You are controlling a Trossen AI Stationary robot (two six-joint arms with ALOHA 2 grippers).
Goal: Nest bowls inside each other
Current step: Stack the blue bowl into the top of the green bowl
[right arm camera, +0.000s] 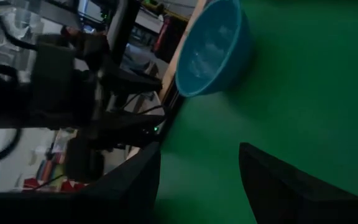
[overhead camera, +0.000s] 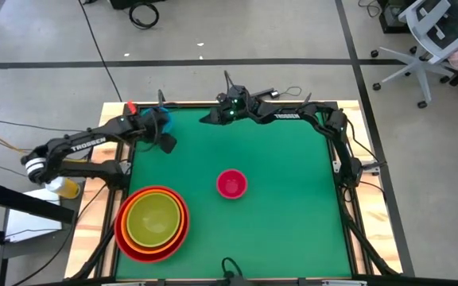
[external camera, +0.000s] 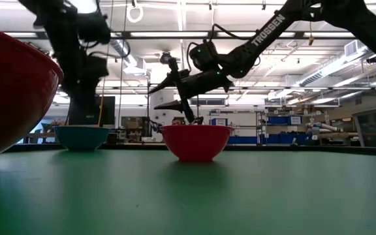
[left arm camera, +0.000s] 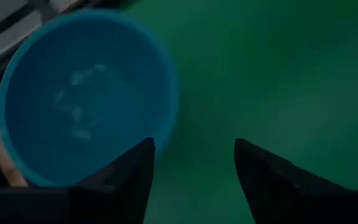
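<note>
A blue bowl (overhead camera: 154, 119) stands on its base in the far left corner of the green table (overhead camera: 293, 206). My left gripper (left arm camera: 194, 168) hovers open just beside it, on its near right side, one finger showing over the rim, nothing between the fingers. My right gripper (overhead camera: 211, 117) hangs open above the far edge, pointing toward the blue bowl (right arm camera: 213, 46). A pink bowl (overhead camera: 231, 183) sits upright mid-table. At the near left, a yellow-green bowl (overhead camera: 153, 218) is nested in an orange one, which is nested in a red bowl (overhead camera: 122, 230).
The table's right half is bare green mat. A wooden frame edge (overhead camera: 114, 107) and cables run close behind the blue bowl. In the low view the red bowl (external camera: 12, 91) looms at the near left and the pink bowl (external camera: 196, 141) stands below my right gripper (external camera: 165, 94).
</note>
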